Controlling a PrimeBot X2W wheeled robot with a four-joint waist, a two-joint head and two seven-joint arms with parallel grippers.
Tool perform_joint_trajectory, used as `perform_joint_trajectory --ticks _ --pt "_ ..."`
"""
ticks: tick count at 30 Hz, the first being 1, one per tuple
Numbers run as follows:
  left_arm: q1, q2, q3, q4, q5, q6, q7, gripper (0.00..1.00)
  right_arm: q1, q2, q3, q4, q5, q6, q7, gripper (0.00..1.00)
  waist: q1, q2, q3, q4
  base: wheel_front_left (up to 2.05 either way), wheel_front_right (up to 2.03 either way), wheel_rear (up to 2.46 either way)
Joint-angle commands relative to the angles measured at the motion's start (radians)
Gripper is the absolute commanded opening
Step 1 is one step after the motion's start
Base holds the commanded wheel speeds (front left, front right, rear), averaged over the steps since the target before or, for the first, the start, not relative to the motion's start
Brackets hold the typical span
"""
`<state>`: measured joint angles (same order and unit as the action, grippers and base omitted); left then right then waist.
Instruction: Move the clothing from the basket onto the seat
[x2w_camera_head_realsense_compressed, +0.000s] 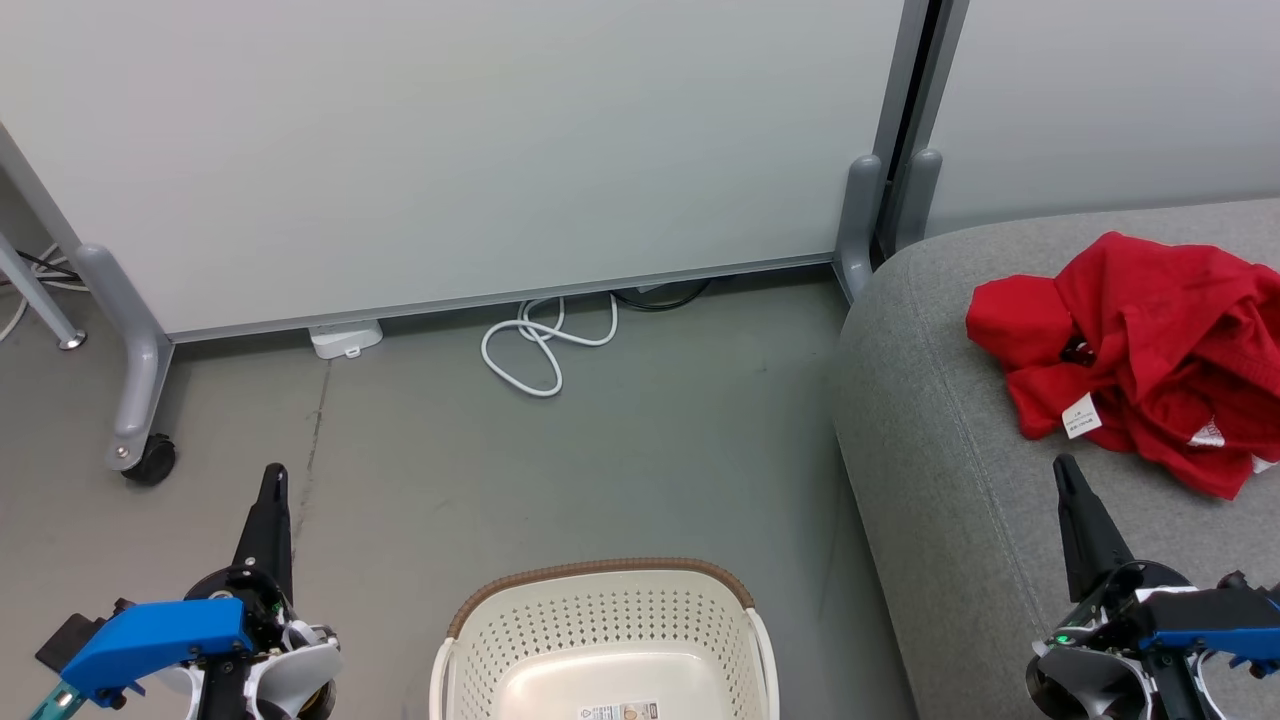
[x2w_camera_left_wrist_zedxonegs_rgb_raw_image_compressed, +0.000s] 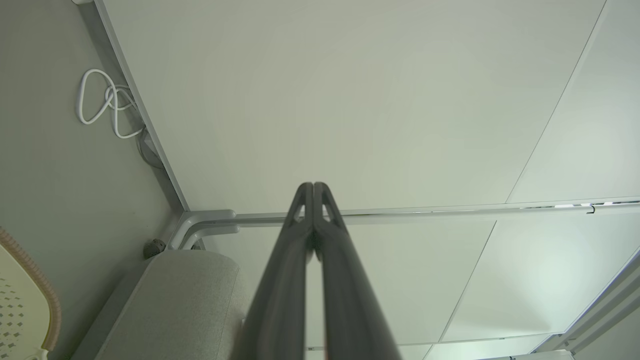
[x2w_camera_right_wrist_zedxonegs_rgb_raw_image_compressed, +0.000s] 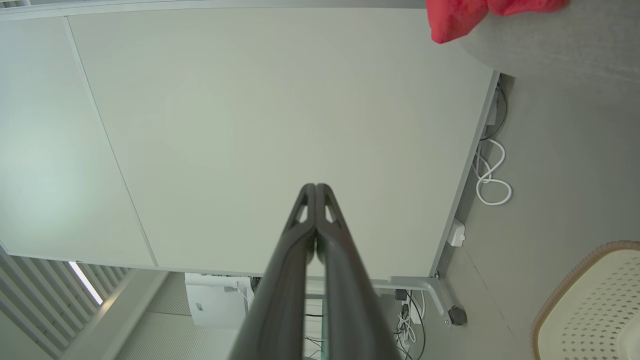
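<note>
Clothing (x2w_camera_head_realsense_compressed: 1150, 340) heaped on seat (x2w_camera_head_realsense_compressed: 940, 500), left hand (x2w_camera_left_wrist_zedxonegs_rgb_raw_image_compressed: 313, 186) and right hand (x2w_camera_right_wrist_zedxonegs_rgb_raw_image_compressed: 316, 187) fully closed, empty

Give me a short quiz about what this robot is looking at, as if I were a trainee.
1. True or false: the left gripper is holding the clothing.
2. Where does the clothing lie? A: on the floor; B: on the seat; C: hanging on the wall.
3. Fill in: the right gripper is ____ (open or shut).
Key: 1 false; 2 B; 3 shut.
</note>
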<state>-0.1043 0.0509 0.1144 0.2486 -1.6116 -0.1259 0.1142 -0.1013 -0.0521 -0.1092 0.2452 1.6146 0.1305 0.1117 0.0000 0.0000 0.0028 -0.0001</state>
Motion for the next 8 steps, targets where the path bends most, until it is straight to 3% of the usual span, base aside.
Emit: perform_joint_trajectory --ticks 1,8 --pt "-0.011 -0.002 0.002 -0.005 -0.002 -0.009 0.004 0.00 -0.015 -0.003 -0.003 0.002 0.002 0.000 0.003 0.00 0.0000 0.0000 0.000 0.000 0.00 0.00 0.00" --pt "-0.010 -0.002 0.002 -0.005 -0.002 -0.009 0.004 0.00 -0.015 -0.002 -0.003 0.002 0.001 0.000 0.003 0.00 0.0000 0.0000 0.000 0.000 0.00 0.00 0.00"
